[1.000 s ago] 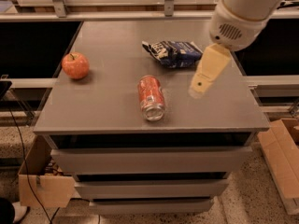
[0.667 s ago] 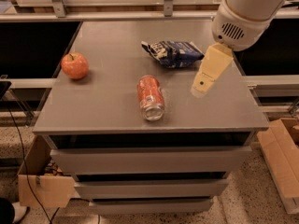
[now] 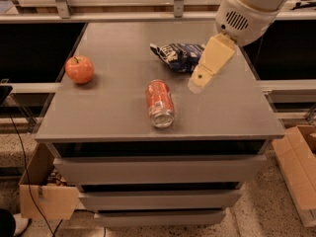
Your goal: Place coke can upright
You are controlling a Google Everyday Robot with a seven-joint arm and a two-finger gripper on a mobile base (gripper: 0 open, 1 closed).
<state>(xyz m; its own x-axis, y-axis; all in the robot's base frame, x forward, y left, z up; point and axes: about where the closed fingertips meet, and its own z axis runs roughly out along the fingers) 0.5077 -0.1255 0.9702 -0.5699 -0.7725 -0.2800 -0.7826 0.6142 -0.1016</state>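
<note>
The can (image 3: 159, 102) lies sideways on the table (image 3: 98, 117) — not upright yet; the gripper (image 3: 198, 82) hovers at its 2 o'clock (released or clenched, cannot tell), probably to reach it

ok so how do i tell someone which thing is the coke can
On the grey cabinet top, the coke can lies on its side near the front edge, about mid-width, with the robot's hand hovering just right of it. It is the red-orange cylinder with a silver end, unlike the round apple at left and the crumpled blue bag behind.
</note>
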